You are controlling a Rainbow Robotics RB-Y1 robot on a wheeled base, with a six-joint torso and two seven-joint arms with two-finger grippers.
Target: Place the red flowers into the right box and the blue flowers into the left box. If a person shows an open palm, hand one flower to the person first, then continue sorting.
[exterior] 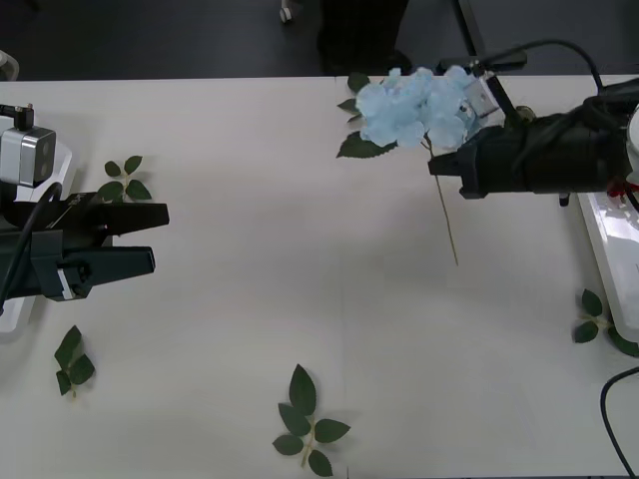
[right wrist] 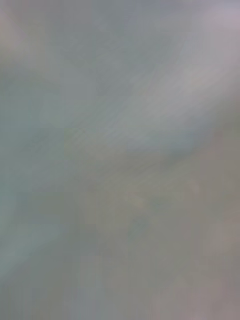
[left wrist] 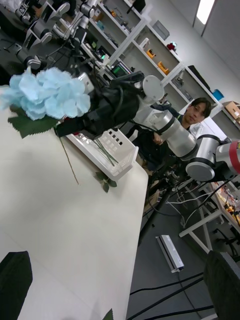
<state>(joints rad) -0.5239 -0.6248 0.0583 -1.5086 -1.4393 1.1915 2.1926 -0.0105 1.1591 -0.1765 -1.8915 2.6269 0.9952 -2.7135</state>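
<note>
right gripper (exterior: 439,160) upper right of frame, jaws clamped on blue flower (exterior: 414,105), stem hanging over the surface (exterior: 260,299) | left gripper (exterior: 160,238) left edge, jaws apart | right box (exterior: 606,244) right edge | loose leaf sprigs (exterior: 305,424) lower centre

A blue flower (exterior: 414,106), a fluffy pale-blue cluster of small petals with dark green leaves under its head, hangs above the worktop (exterior: 300,279), held at the top of its stem by the right pincer (exterior: 439,165). Its thin stem slants down from the head, the lower end free. The right box (exterior: 602,249), a shallow white tray with a raised rim, lies beyond the flower at the worktop's right edge; in the left wrist view thin green stems lie inside it (left wrist: 107,150).
</note>
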